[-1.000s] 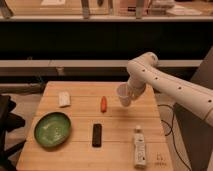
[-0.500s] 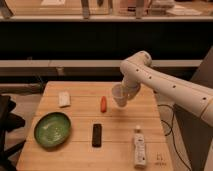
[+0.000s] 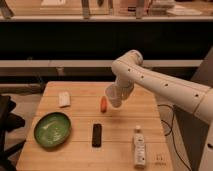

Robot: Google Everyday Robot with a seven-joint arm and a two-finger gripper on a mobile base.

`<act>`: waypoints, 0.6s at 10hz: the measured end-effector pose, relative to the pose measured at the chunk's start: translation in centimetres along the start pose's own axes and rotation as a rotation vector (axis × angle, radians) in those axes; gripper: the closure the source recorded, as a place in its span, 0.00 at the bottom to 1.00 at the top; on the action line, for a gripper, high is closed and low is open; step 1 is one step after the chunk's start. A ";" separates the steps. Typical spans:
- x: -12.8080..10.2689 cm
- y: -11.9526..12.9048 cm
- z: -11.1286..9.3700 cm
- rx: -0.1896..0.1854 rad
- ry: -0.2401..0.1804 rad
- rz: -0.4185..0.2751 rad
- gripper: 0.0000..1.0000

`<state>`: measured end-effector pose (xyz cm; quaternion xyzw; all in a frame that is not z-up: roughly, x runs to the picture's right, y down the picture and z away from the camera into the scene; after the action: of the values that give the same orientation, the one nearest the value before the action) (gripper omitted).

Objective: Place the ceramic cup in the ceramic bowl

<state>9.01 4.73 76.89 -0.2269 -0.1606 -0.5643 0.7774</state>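
Leftward since the last frame, my tool (image 3: 116, 96) carried the cup (image 3: 113, 95), clamped shut on it above the surface (image 3: 80, 150), toward the small orange object.

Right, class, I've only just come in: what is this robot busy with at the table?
The robot's arm holds the ceramic cup in its claw, lifted above the middle of the wooden table, near a small orange object. The ceramic bowl sits empty at the table's left front, so the cup is not yet in it. A black bar, a white bottle and a white block lie untouched.
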 end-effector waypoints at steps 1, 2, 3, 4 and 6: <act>-0.2 -0.4 -0.1 -0.001 0.002 -0.012 0.96; -0.7 -1.1 -0.2 0.001 0.000 -0.027 0.96; -1.3 -2.2 -0.3 0.002 -0.001 -0.041 0.96; -1.6 -3.0 -0.3 0.003 0.000 -0.056 0.96; -2.3 -3.2 -0.5 -0.006 0.003 -0.083 0.96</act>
<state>5.24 5.43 75.88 -0.2214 -0.1671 -0.5968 0.7529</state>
